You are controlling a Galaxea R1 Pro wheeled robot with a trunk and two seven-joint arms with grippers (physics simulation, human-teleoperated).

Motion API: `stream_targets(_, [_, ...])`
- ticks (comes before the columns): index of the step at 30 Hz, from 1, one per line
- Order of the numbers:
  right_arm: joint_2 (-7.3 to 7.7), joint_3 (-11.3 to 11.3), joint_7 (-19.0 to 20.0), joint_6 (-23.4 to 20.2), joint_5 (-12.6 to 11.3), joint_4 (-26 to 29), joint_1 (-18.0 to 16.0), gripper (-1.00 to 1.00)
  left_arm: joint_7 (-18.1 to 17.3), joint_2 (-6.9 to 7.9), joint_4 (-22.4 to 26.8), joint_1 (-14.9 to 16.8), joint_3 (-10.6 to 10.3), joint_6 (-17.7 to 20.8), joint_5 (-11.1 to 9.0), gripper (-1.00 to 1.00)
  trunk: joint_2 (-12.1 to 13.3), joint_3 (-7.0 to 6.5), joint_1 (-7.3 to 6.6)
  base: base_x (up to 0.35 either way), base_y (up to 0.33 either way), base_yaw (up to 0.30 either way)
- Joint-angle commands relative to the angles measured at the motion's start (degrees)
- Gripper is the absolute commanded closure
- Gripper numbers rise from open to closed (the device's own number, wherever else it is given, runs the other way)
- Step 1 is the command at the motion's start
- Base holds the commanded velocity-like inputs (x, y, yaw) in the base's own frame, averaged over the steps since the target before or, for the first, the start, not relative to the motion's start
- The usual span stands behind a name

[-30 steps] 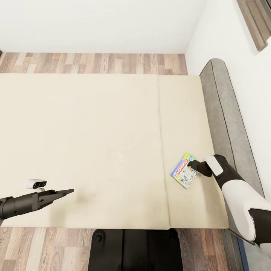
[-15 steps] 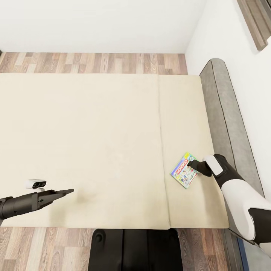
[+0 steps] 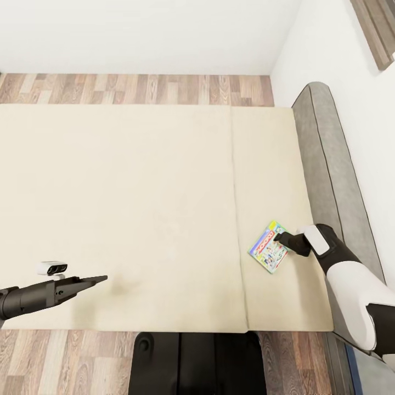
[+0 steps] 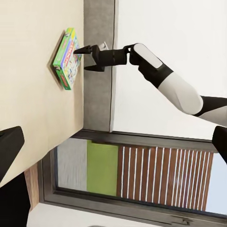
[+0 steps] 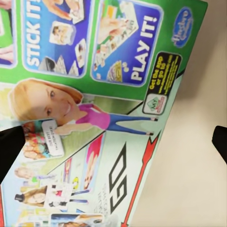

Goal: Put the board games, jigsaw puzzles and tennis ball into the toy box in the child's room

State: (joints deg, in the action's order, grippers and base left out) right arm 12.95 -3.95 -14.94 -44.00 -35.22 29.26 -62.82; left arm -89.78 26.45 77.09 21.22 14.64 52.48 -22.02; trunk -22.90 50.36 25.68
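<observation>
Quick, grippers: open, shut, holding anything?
Left gripper: empty over the bed; open or shut cannot be told.
Right gripper: open, fingers straddling the board game, not gripping.

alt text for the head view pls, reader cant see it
The right gripper hovers open at the edge of a Monopoly-style board game lying flat on the beige bed near the grey headboard. The left gripper hangs over the mattress's near edge.
</observation>
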Motion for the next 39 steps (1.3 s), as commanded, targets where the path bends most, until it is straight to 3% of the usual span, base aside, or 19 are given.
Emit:
stream_targets(1, [-1.32,-0.4,0.0,1.9,-0.6,-0.5,0.1,-1.00,-0.2,0.01,0.0,0.1,0.0,0.6,0.0,-1.00,0.0,0.11,0.10,0.000,0.000,0.000])
stream_targets(39, [-1.34,-0.3,0.7,2.0,-0.6,-0.5,0.1,-1.00,-0.2,-0.06,0.0,0.1,-0.1,0.6,0.1,-1.00,0.0,0.23,0.10,0.000,0.000,0.000])
